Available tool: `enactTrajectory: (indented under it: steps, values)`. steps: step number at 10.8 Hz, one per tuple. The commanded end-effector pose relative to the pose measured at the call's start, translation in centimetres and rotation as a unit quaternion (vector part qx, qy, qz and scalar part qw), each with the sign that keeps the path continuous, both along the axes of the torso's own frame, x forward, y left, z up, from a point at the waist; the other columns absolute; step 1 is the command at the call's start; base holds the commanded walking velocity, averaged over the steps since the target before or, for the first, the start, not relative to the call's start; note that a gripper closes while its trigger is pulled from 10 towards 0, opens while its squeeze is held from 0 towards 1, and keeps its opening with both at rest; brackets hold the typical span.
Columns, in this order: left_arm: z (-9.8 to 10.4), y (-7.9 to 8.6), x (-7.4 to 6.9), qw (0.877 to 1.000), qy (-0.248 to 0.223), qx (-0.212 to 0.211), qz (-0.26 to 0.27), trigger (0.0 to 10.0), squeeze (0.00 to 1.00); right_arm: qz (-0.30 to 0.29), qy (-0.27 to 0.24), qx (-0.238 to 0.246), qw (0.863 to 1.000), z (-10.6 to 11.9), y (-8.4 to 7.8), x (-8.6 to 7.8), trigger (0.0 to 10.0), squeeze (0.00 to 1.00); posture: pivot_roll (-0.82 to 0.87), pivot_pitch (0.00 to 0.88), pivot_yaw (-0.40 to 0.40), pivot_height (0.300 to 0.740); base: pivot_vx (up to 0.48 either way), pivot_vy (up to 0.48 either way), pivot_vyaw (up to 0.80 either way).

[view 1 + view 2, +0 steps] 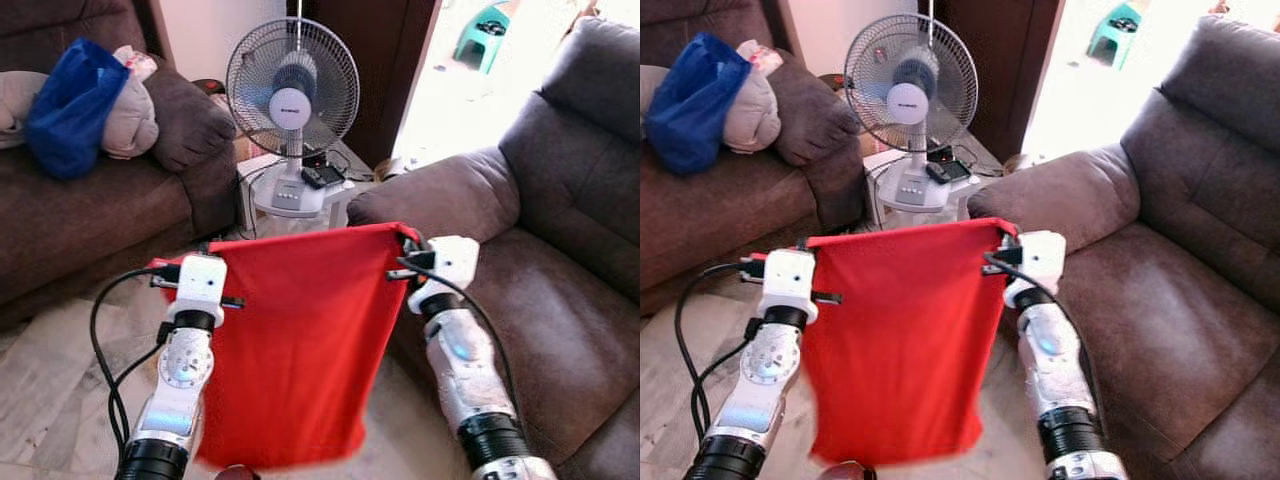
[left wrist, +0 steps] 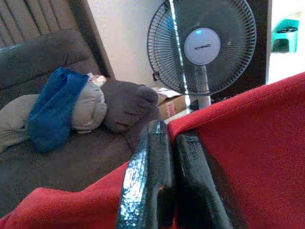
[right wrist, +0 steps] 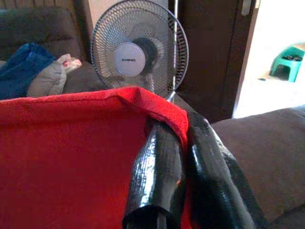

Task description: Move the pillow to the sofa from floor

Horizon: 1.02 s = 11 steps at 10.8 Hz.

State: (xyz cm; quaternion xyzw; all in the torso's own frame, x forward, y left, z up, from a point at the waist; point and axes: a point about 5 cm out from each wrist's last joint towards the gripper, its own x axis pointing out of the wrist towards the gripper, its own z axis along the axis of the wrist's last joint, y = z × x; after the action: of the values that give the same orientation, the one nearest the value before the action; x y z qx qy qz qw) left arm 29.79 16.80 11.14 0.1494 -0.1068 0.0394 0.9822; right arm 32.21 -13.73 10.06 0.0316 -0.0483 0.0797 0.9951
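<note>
**Red pillow held up between both arms**

I held the red pillow [image 1: 295, 340] off the floor, stretched flat like a sheet between my two grippers. My left gripper [image 2: 174, 143] had its fingers pinched together on the pillow's upper left corner, and my right gripper [image 3: 183, 138] had its fingers clamped on the upper right corner. The pillow hung slack below my wrists, in front of the brown sofa [image 1: 560, 260] on my right, its right edge near the sofa's armrest. Beyond it stood a grey fan [image 1: 292, 95] on a small stand. Another sofa [image 1: 90, 215] on my left carried a blue bag [image 1: 70, 110].
</note>
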Motion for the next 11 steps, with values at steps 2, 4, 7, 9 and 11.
enactTrajectory:
  steps: [2,4,7,9,11]
  values:
    - [2.6,0.6,0.2,0.998,-0.062,-0.009,0.017,10.0,0.0,-0.044,-0.028,0.006,0.999,1.2,-1.9,0.3,10.0,0.0,0.09,0.0,-0.06,0.74,0.0,0.0,0.0]
    - [2.8,0.4,0.3,0.998,-0.062,-0.008,0.015,10.0,0.0,-0.05,-0.023,0.006,0.998,1.2,-2.1,0.5,10.0,0.0,0.08,0.0,-0.058,0.74,0.0,0.264,-0.3]
    - [3.2,0.6,0.5,0.998,-0.064,-0.008,0.015,10.0,0.0,-0.054,-0.036,0.015,0.998,1.8,-1.9,0.7,10.0,0.0,0.08,0.0,-0.061,0.74,0.0,0.265,-0.25]
    - [3.5,0.8,0.8,0.998,-0.064,-0.008,0.013,10.0,0.0,-0.057,-0.031,0.023,0.998,2.0,-1.5,1.0,10.0,0.0,0.09,0.0,-0.065,0.74,0.0,0.266,0.0]
    - [4.2,-1.8,1.5,0.994,-0.057,-0.005,-0.092,10.0,0.0,0.07,-0.045,-0.001,0.997,2.4,1.3,0.5,10.0,0.0,0.09,0.0,-0.064,0.74,0.0,0.253,0.0]
